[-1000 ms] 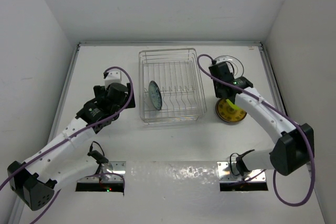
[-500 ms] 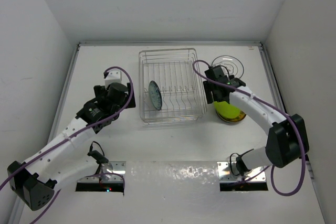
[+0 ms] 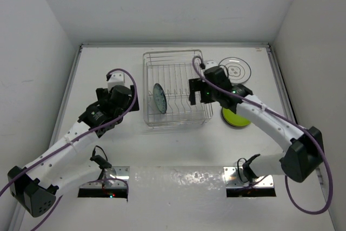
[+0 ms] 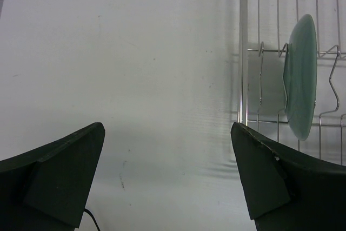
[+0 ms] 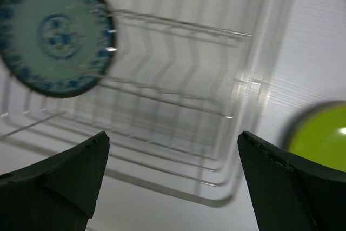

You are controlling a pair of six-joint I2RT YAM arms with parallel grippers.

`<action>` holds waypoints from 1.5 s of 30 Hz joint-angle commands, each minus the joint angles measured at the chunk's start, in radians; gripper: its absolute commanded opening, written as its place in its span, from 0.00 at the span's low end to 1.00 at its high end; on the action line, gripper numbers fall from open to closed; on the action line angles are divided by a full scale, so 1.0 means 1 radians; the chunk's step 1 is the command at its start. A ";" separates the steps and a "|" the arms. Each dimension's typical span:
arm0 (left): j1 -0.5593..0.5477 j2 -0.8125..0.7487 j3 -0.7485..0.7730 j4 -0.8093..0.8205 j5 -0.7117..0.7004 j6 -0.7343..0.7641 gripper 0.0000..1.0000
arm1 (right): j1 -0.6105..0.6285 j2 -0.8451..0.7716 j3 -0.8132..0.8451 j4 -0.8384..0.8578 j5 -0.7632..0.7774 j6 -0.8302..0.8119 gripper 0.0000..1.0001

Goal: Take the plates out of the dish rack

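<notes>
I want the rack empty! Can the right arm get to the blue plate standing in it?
Probably yes. The right gripper is open over the dish rack, facing the blue plate, with only bare tines between them.

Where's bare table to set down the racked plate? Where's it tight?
Widest bare table: between the dish rack and the near edge. Also the far-left corner beyond the left arm. Tight: right of the rack, where the lime green plate, ringed white plate and right arm crowd.
</notes>
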 commanded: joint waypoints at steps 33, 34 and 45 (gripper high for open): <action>0.012 -0.064 0.005 0.016 -0.039 -0.008 1.00 | 0.350 0.633 0.434 0.296 0.324 0.462 0.26; 0.012 -0.064 0.005 0.017 -0.039 -0.008 1.00 | 0.351 0.640 0.435 0.303 0.329 0.491 0.24; 0.012 -0.064 0.003 0.020 -0.038 -0.007 1.00 | 0.367 0.693 0.469 0.319 0.438 0.675 0.00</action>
